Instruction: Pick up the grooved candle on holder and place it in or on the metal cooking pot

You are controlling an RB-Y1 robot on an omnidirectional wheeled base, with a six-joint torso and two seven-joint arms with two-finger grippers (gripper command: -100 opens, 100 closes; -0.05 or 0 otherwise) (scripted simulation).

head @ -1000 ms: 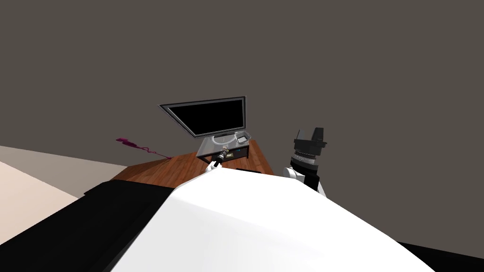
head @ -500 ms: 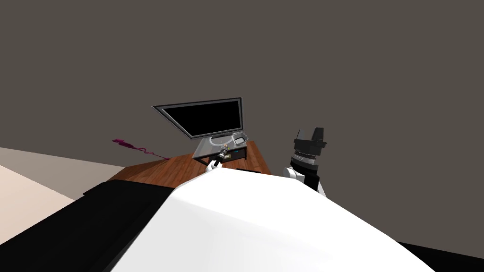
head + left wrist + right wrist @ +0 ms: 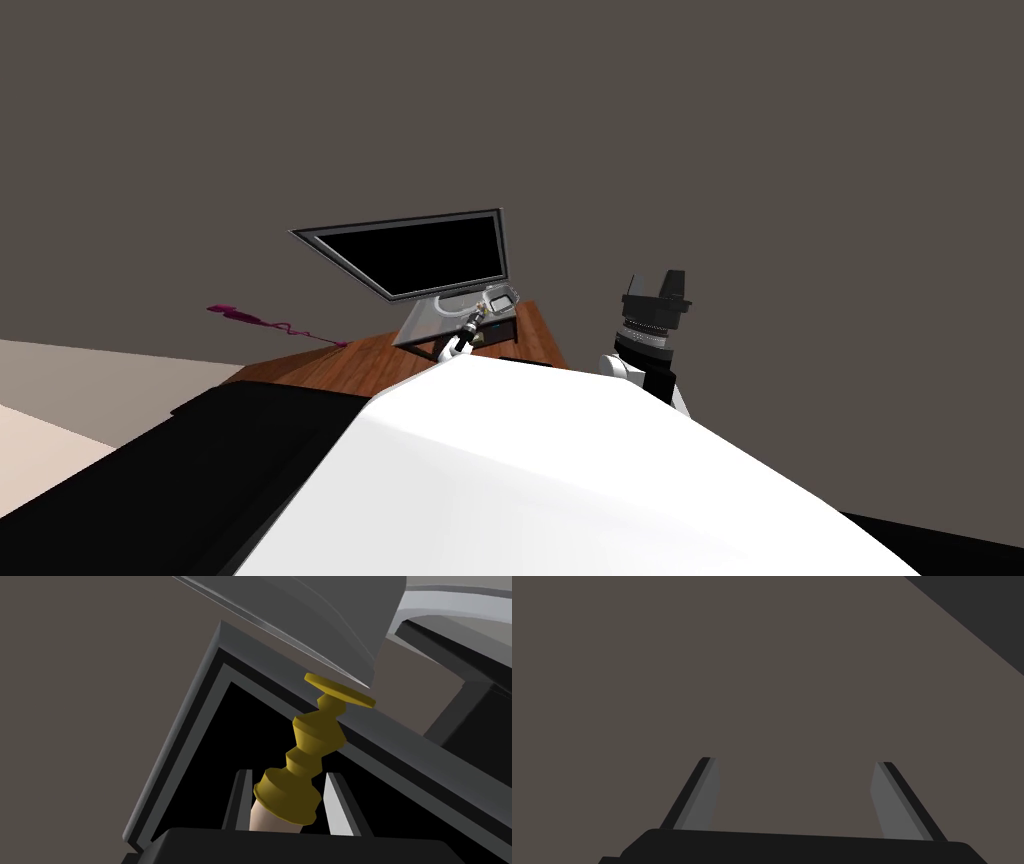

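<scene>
Between the two fingers of the left hand [image 3: 288, 773], which are drawn in close on either side, sits the candle [image 3: 270, 822] on its holder [image 3: 307, 761]. The pale wax end lies nearest the hand's dark body. The yellow stepped holder runs out past the fingertips to its flat foot. The fingers press at the holder's widest cup, where wax meets holder.

I judge that a fair hold. The piece looks rigid and light, but its smooth, stepped sides could let it pivot between such thin blades. The wax would likely mar under a hard squeeze, so the cup seems a better place to grip than the candle itself.

Just beyond the foot, the corner of a grey slab [image 3: 325, 616] stops short of a grey frame [image 3: 200, 726] set around black. I cannot tell whether foot and slab touch. Farther out past the slab curves a pale rim [image 3: 450, 603], that of the screen's stand.

Well off to this hand's right, the right hand [image 3: 795, 762] is raised, its fingers spread wide, holding nothing.
</scene>
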